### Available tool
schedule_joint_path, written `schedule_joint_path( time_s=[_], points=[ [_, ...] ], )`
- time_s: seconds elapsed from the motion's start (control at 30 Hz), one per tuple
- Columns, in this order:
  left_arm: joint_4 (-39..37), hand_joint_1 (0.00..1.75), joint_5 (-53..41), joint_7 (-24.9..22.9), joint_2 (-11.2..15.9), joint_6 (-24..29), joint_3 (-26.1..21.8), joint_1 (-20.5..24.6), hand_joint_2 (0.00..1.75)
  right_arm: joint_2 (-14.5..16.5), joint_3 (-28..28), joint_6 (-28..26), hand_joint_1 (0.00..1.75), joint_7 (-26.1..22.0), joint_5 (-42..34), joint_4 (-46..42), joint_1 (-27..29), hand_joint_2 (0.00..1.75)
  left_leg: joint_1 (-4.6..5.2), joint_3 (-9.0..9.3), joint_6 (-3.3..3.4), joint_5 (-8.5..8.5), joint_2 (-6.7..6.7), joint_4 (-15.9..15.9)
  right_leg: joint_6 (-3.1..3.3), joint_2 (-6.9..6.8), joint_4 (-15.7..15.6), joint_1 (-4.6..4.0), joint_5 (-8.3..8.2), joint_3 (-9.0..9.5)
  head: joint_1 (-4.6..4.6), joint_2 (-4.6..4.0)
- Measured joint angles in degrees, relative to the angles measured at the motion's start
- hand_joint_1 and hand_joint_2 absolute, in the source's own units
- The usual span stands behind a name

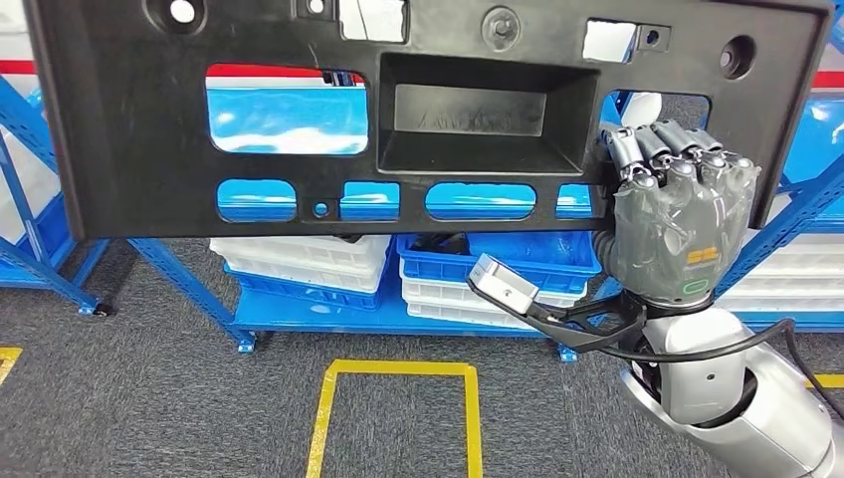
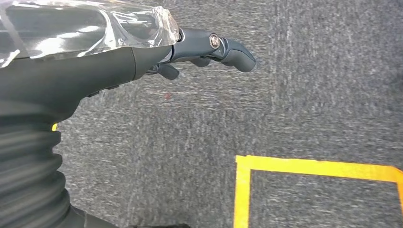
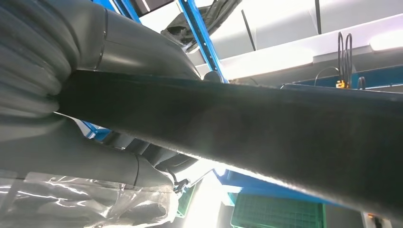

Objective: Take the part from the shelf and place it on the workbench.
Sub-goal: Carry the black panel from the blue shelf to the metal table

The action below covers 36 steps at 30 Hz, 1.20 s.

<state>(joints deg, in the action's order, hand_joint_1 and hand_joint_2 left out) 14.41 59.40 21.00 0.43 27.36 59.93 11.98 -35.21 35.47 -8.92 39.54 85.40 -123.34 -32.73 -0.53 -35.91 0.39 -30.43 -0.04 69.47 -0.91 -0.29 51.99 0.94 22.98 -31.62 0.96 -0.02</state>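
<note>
part (image 1: pixel 199 129): wide black plastic panel, slotted, recessed centre | right hand (image 1: pixel 677 214): clamped on its right edge | left hand (image 2: pixel 142 52): holds nothing, fingers slightly apart

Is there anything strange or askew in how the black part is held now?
Yes. The right hand grips the long black part at one end alone, so nearly all of it juts out unsupported and blocks much of the head view. The left hand hangs over the floor, holding nothing.

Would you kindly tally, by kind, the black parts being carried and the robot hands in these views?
Black part: 1
Robot hands: 2 (right hand gripping the part, left hand holding nothing)
Total: 3
</note>
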Motion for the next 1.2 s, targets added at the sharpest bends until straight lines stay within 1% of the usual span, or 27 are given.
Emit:
schedule_joint_path(
  time_s=[0.07,0.1,0.17,0.23,0.27,0.3,0.33,0.4,0.43,0.47,0.5,0.53,0.57,0.63,0.67,0.73,0.77,0.8,0.83,0.9,0.93,0.97,1.0,1.07,1.13,1.17,1.2],
  points=[
    [0.0,0.00,-0.1,0.0,0.1,0.0,0.0,0.1,1.75,0.0,0.0,0.0,1.75,0.0,0.0,0.0,0.0,1.75,-0.12,5.05,0.02,3.06,-0.03,-7.7,-0.40,0.06,0.1,-0.02,-0.72,-0.85,0.00,0.00],
    [0.0,0.00,-0.1,0.0,0.1,0.0,0.0,0.2,1.75,0.0,0.0,0.0,1.75,0.0,0.0,0.0,0.0,1.75,-0.04,7.77,0.24,3.73,-0.11,-12.3,-0.70,0.08,0.2,-0.09,-1.11,-1.20,0.03,0.00],
    [0.0,0.00,-0.1,0.0,0.1,0.0,0.0,0.4,1.75,0.0,-0.1,0.0,1.75,0.0,0.0,0.0,-0.1,1.75,0.29,10.70,0.89,3.77,-0.26,-17.8,-1.36,0.06,0.2,-0.19,-2.06,-1.77,0.07,0.00],
    [0.0,0.00,0.1,0.0,0.1,0.0,0.0,0.3,1.75,0.0,-0.1,0.0,1.75,0.0,0.1,0.0,-0.1,1.75,0.34,10.04,1.85,4.29,-0.19,-18.2,-2.00,0.04,0.2,-0.15,-2.64,-2.34,0.07,0.00],
    [0.0,0.00,0.2,0.0,0.1,-0.1,0.0,0.2,1.75,0.0,-0.1,0.0,1.75,0.0,0.0,0.0,-0.1,1.75,0.32,9.51,2.40,4.79,-0.10,-18.2,-2.26,0.06,0.9,-0.10,-1.77,-2.82,0.11,0.00],
    [0.1,0.00,0.3,0.1,0.1,-0.1,0.0,0.2,1.75,0.0,-0.1,0.0,1.75,0.0,0.0,0.0,-0.1,1.75,0.26,8.96,2.97,5.36,0.01,-18.2,-2.44,0.07,2.5,-0.07,0.12,-3.53,0.16,0.00],
    [0.1,0.00,0.3,0.1,0.2,-0.1,-0.1,0.1,1.75,0.0,-0.2,0.0,1.75,0.0,-0.1,0.0,-0.1,1.75,0.29,8.37,3.43,5.94,0.11,-18.3,-2.53,0.08,5.5,0.02,2.95,-4.53,0.22,0.00],
    [0.1,0.00,0.4,0.2,0.2,-0.1,-0.3,0.1,1.75,0.0,-0.2,0.1,1.75,0.0,-0.1,0.0,0.0,1.75,0.64,7.14,3.92,7.00,0.16,-18.2,-2.60,0.08,14.1,0.02,8.47,-6.72,0.29,0.00],
    [0.1,0.00,0.3,0.3,0.2,-0.2,-0.4,0.1,1.75,0.0,-0.2,0.1,1.75,0.0,-0.1,0.0,0.1,1.75,0.81,6.48,4.03,7.52,0.16,-18.1,-2.59,0.08,17.6,0.00,9.61,-7.30,0.29,0.00],
    [0.1,0.00,0.3,0.3,0.2,-0.2,-0.5,0.1,1.75,0.0,-0.2,0.2,1.75,0.0,-0.1,0.0,0.2,1.75,0.95,5.77,4.08,8.03,0.16,-18.0,-2.52,0.08,19.3,-0.03,9.35,-7.05,0.28,0.00],
    [0.1,0.00,0.3,0.3,0.2,-0.2,-0.7,0.1,1.75,0.0,-0.2,0.3,1.75,0.0,0.0,0.0,0.2,1.75,1.04,5.06,4.07,8.48,0.15,-17.8,-2.38,0.09,18.8,-0.08,7.95,-5.78,0.29,0.00],
    [0.1,0.00,0.3,0.3,0.2,-0.2,-0.8,0.1,1.75,0.0,-0.2,0.3,1.75,0.0,0.0,0.0,0.3,1.75,1.09,4.40,4.03,8.86,0.13,-17.6,-2.16,0.09,16.0,-0.15,6.15,-3.50,0.30,0.00],
    [0.1,0.00,0.2,0.3,0.2,-0.2,-0.9,0.1,1.75,0.0,-0.3,0.3,1.75,0.0,0.1,-0.1,0.3,1.75,1.13,3.82,3.93,9.20,0.10,-17.3,-1.87,0.11,11.8,-0.25,4.83,-0.46,0.30,0.00],
    [0.1,0.00,0.2,0.3,0.2,-0.2,-1.1,0.1,1.75,0.0,-0.4,0.4,1.75,0.0,0.1,-0.1,0.2,1.75,1.28,2.93,3.54,9.88,0.04,-16.8,-1.38,0.13,3.1,-0.61,4.47,5.09,0.28,0.00],
    [0.1,0.00,0.1,0.3,0.2,-0.2,-1.2,0.1,1.75,0.0,-0.5,0.4,1.75,0.0,0.2,-0.2,0.2,1.75,1.30,2.58,3.26,10.29,0.03,-16.7,-1.19,0.14,0.6,-0.81,4.86,6.47,0.27,0.00],
    [0.1,0.00,0.0,0.3,0.3,-0.2,-1.4,0.0,1.75,0.0,-0.5,0.4,1.75,0.0,0.2,-0.3,0.2,1.75,1.30,2.00,2.59,11.05,0.02,-16.6,-0.74,0.08,-0.5,-0.83,4.66,6.40,0.26,0.00],
    [0.1,0.00,0.0,0.3,0.3,-0.2,-1.4,0.0,1.75,0.0,-0.5,0.4,1.75,0.0,0.2,-0.3,0.2,1.75,1.26,1.55,2.23,10.53,0.00,-16.2,-0.41,0.02,-0.5,-0.66,4.14,5.84,0.23,0.00],
    [0.1,0.00,-0.1,0.2,0.4,-0.2,-1.4,-0.1,1.75,0.0,-0.5,0.4,1.75,0.0,0.2,-0.3,0.2,1.75,1.18,0.84,1.86,8.91,-0.02,-14.8,-0.06,-0.04,-0.5,-0.45,3.53,5.21,0.21,0.00],
    [0.1,0.00,-0.1,0.2,0.4,-0.2,-1.4,-0.2,1.75,0.0,-0.5,0.4,1.75,0.0,0.2,-0.3,0.2,1.75,1.02,-0.18,1.47,6.31,-0.04,-12.2,0.22,-0.11,-0.5,-0.24,2.86,4.49,0.17,0.00],
    [0.1,0.00,-0.2,0.2,0.4,-0.3,-1.4,-0.2,1.75,0.0,-0.5,0.4,1.75,0.0,0.1,-0.4,0.2,1.75,0.56,-2.54,0.80,0.48,-0.03,-4.0,0.45,-0.11,-0.4,-0.28,1.64,2.88,0.12,0.00],
    [0.1,0.00,-0.2,0.2,0.4,-0.3,-1.4,-0.2,1.75,0.0,-0.4,0.4,1.75,0.0,0.1,-0.4,0.2,1.75,0.39,-3.26,0.54,-0.89,-0.03,-0.3,0.43,-0.11,-0.3,-0.29,1.03,2.02,0.10,0.00],
    [0.1,0.00,-0.3,0.2,0.4,-0.3,-1.4,-0.2,1.75,0.0,-0.4,0.4,1.75,0.0,0.1,-0.4,0.3,1.75,0.27,-3.27,0.37,-0.83,-0.03,2.1,0.38,-0.11,-0.2,-0.30,0.43,1.14,0.10,0.00],
    [0.1,0.00,-0.3,0.2,0.4,-0.3,-1.4,-0.2,1.75,0.0,-0.4,0.4,1.75,0.0,0.1,-0.4,0.3,1.75,0.18,-2.32,0.29,0.47,-0.03,2.3,0.28,-0.10,-0.1,-0.30,-0.16,0.26,0.10,0.00],
    [0.1,0.00,-0.2,0.2,0.4,-0.3,-1.5,-0.2,1.75,0.0,-0.4,0.4,1.75,0.0,0.1,-0.4,0.3,1.75,0.11,2.47,0.41,3.79,-0.04,-3.4,-0.04,-0.04,0.1,-0.31,-1.28,-1.22,0.10,0.00],
    [0.2,0.00,-0.2,0.3,0.4,-0.3,-1.6,0.0,1.75,0.0,-0.5,0.4,1.75,0.0,0.1,-0.5,0.3,1.75,0.34,8.87,1.00,4.03,-0.14,-13.1,-0.55,-0.03,0.3,-0.48,-2.32,-2.20,0.11,0.00],
    [0.2,0.00,-0.2,0.3,0.4,-0.3,-1.7,0.2,1.75,0.0,-0.5,0.4,1.75,0.0,0.1,-0.5,0.3,1.75,0.50,10.83,1.37,3.48,-0.19,-16.4,-0.82,-0.07,0.3,-0.54,-2.88,-2.54,0.14,0.00],
    [0.2,0.00,-0.1,0.3,0.4,-0.3,-1.9,0.2,1.75,0.0,-0.5,0.4,1.75,0.0,0.1,-0.5,0.3,1.75,0.68,11.67,1.77,3.09,-0.24,-18.2,-1.11,-0.11,0.3,-0.58,-3.45,-2.85,0.15,0.00]
  ],
)
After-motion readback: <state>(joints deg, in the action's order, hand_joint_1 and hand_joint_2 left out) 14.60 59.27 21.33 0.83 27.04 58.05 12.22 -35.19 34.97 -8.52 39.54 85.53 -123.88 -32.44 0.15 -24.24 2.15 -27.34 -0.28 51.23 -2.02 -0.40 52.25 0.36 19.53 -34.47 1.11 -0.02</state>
